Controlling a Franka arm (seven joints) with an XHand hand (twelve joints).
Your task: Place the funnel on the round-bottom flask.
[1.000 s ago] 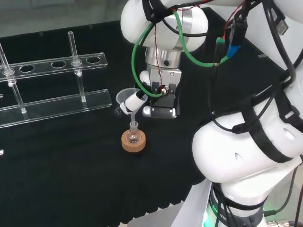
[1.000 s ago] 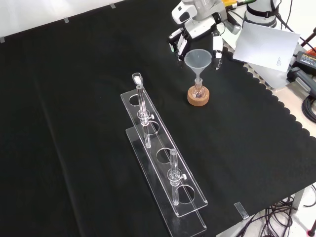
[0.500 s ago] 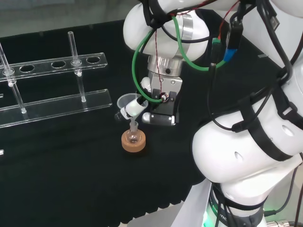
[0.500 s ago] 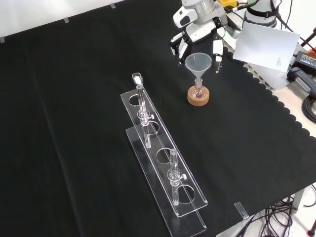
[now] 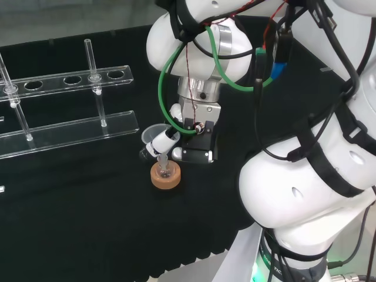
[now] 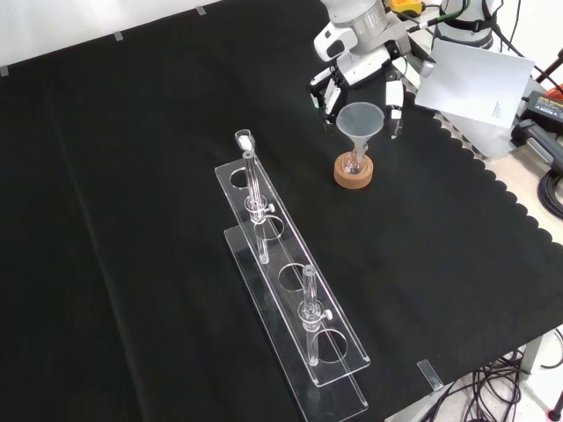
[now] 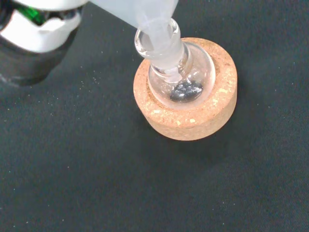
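Note:
A small round-bottom flask stands upright in a cork ring on the black cloth. The clear funnel leans a little above it, its stem inside the flask's neck. The wrist view shows the stem in the neck, the flask's bulb with a dark bit at its bottom, and the cork ring. The hand is shut on the funnel, with fingers on either side of the cone. One finger shows beside the flask.
A clear two-tier rack with upright tubes stands left of the flask in the head view, nearer the camera in the front view. A white sheet lies past the cloth's scalloped edge. The arm's white links stand at the right.
The hand has come down with the funnel. The funnel's stem, already in the flask's neck a second ago, now sits a little deeper. The flask and cork ring have stayed put.

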